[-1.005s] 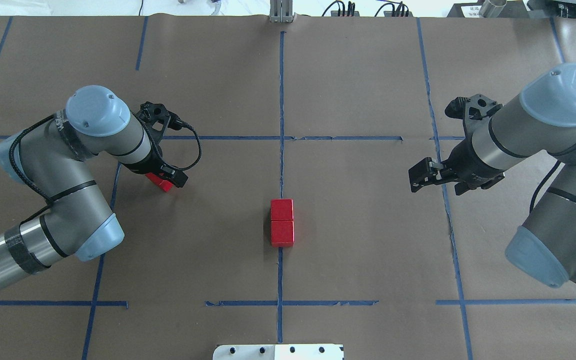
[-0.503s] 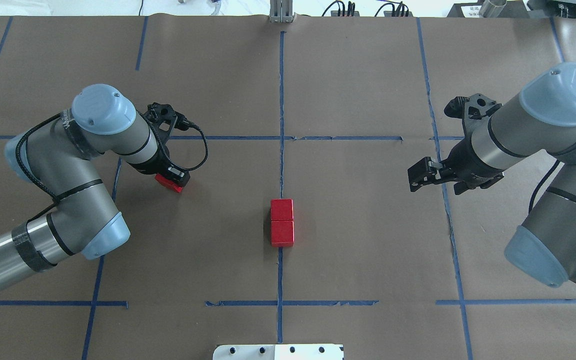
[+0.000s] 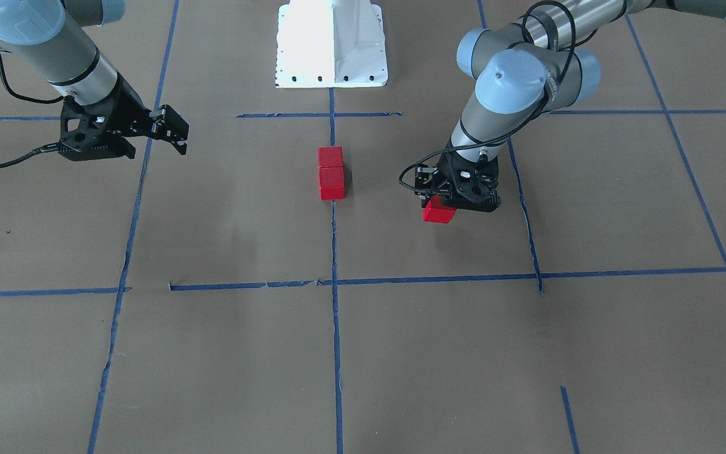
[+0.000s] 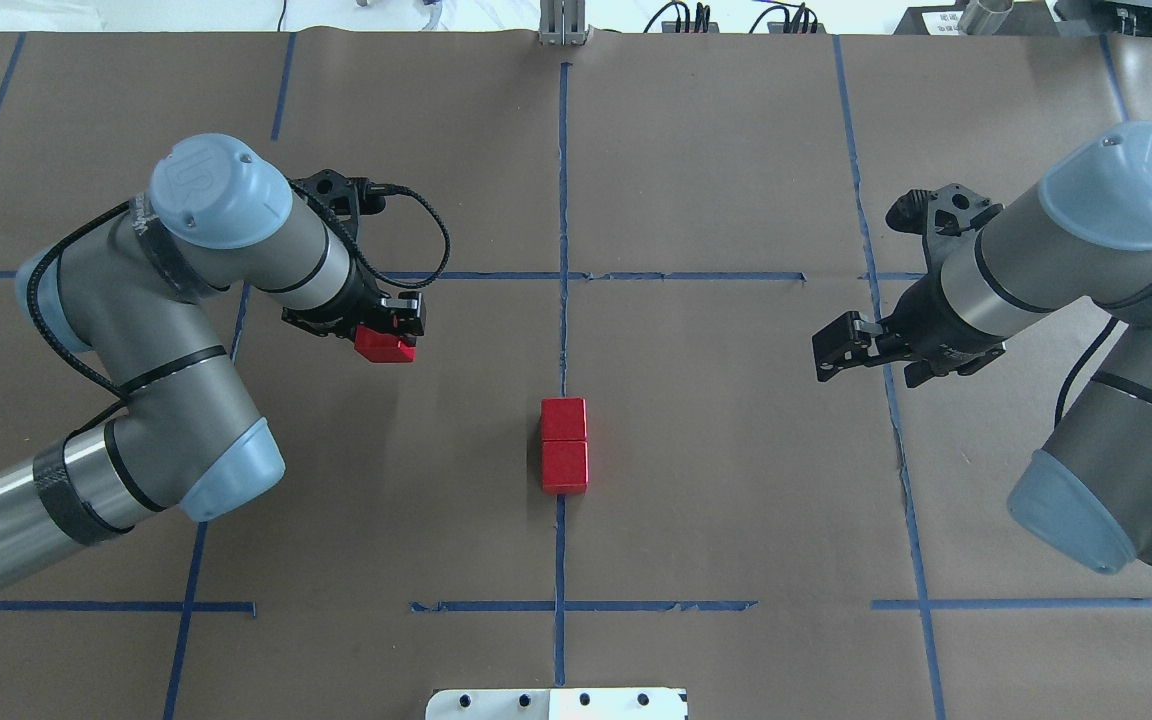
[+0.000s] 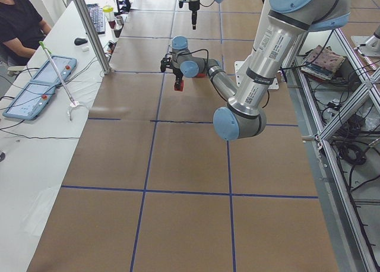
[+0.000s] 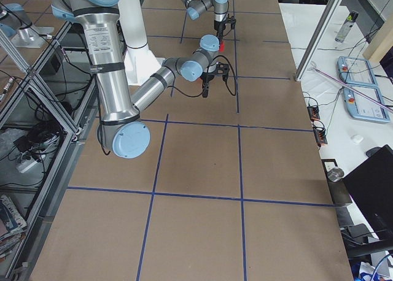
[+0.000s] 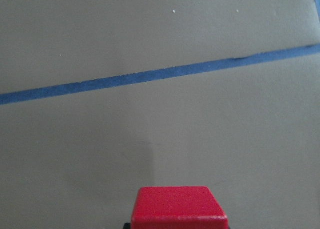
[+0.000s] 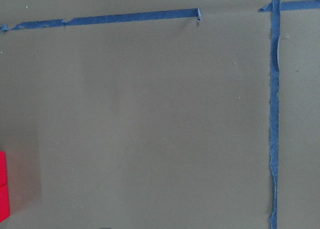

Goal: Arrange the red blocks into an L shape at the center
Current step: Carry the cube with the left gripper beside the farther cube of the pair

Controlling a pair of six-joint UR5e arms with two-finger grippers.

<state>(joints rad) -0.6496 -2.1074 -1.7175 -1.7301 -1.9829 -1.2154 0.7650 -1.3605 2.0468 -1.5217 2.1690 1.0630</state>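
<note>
- Brown paper (image 4: pixel 736 150): covers the whole table and is marked into a grid with blue tape.
- Left arm (image 4: pixel 136 330): comes in from the robot's left, bent at the elbow. Its wrist points down over the paper, left of the middle.
- Right arm (image 4: pixel 1086 260): comes in from the robot's right, with the wrist low and aimed toward the middle. It sits out by the right-hand tape line.
- White base plate (image 3: pixel 331 44): at the robot's edge of the table, in line with the middle tape.
- Centre line (image 4: pixel 563 200): a blue tape strip running straight away from the robot through the middle cell.
- Right claw (image 4: pixel 822 358): fingers parted with nothing between them, well apart from every block.
- Left claw (image 4: pixel 383 332): closed on one red block, which sticks out below the fingers. The wrist hides most of the fingers from overhead.
- Held block (image 4: pixel 386 347): on the robot's left of the centre line, well apart from the other two blocks and a little farther from the robot than they are. It is turned slightly askew to the grid. It clears the paper.
- Far block (image 4: pixel 564 419) and near block (image 4: pixel 564 467): resting on the paper at the centre, square on the centre line. They touch face to face in a straight row along the tape. A sliver of them shows at the left edge of the right wrist view.
</note>
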